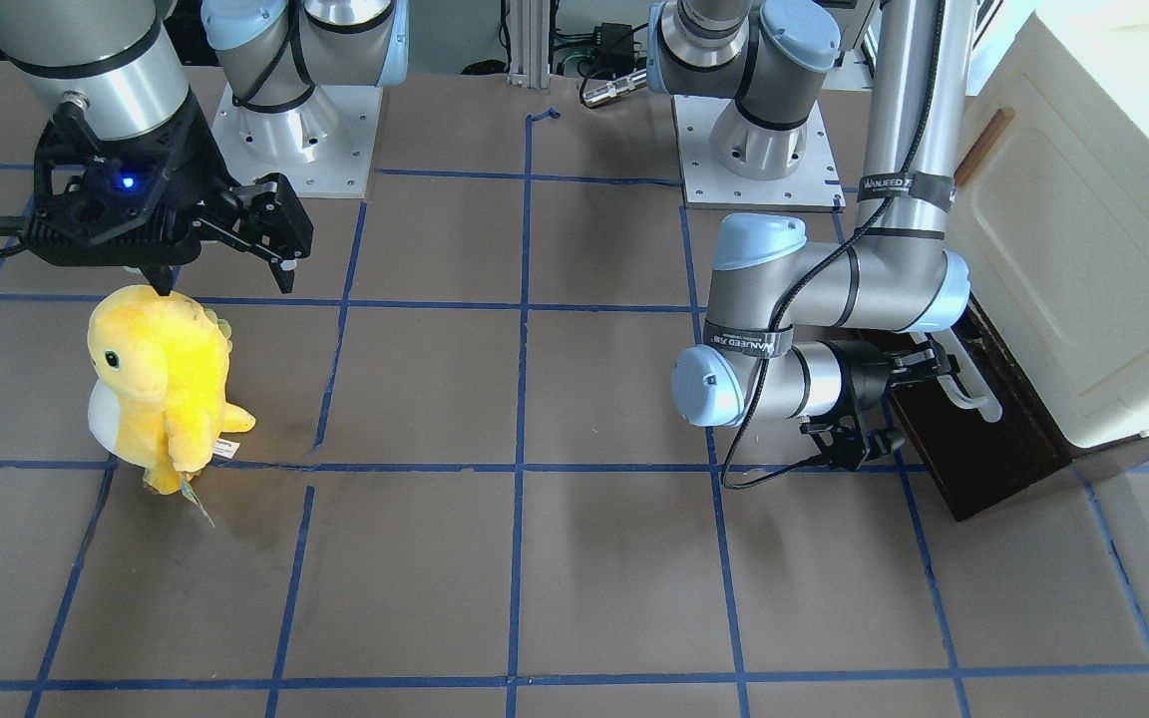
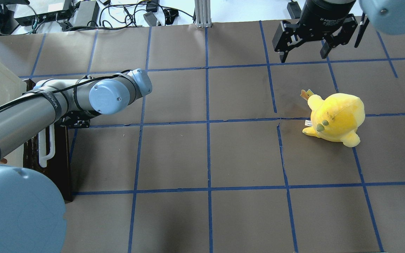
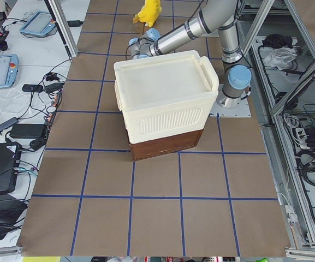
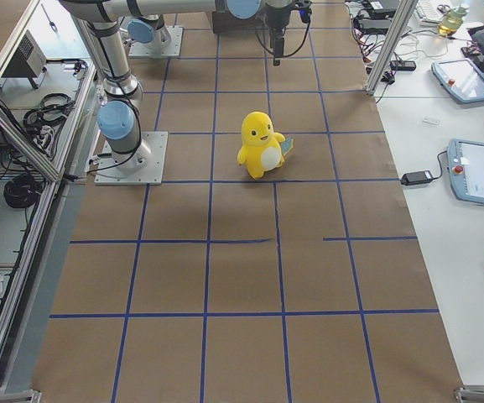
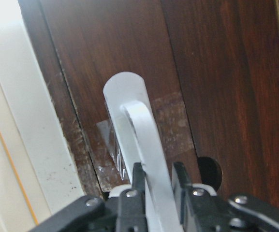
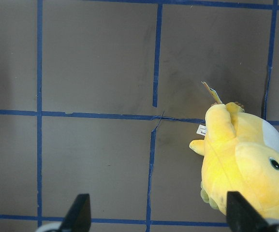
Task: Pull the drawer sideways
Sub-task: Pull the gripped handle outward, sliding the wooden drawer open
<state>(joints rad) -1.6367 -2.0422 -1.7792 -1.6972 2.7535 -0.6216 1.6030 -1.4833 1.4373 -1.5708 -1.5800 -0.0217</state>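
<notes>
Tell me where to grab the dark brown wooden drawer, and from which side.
The dark brown wooden drawer has a flat front with no edge to pinch, so grip its long white bar handle. Come straight at the front from the open table side, fingers either side of the bar, as the left gripper sits: the bar stands off the wood, leaving room behind it.

The drawer [image 1: 978, 469] is dark brown with a white handle [image 1: 971, 387], and the bin on top is cream. The plush [image 1: 161, 384] is bright yellow with a white belly. The table [image 1: 614, 578] is brown with a blue grid.
</notes>
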